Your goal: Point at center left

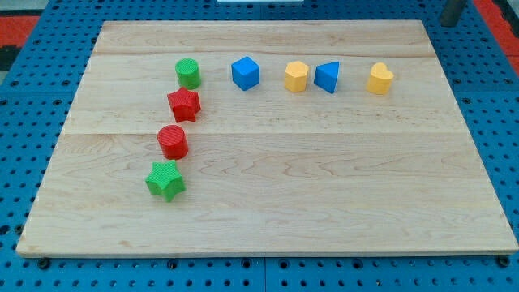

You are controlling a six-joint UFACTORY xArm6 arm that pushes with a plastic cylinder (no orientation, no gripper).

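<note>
My tip [448, 23] shows at the view's top right corner, just past the wooden board's [324, 195] top right edge and far from every block. The nearest block is a yellow heart-like block [379, 79], below and left of the tip. A row runs along the board's top: blue cube [245, 73], yellow hexagon-like block [297, 76], blue triangle [327, 77]. A column runs down the left side: green cylinder [188, 74], red star [184, 105], red cylinder [173, 141], green star [165, 180].
The board lies on a blue perforated table [24, 122]. A red patch [32, 24] of surface shows at the view's top left corner.
</note>
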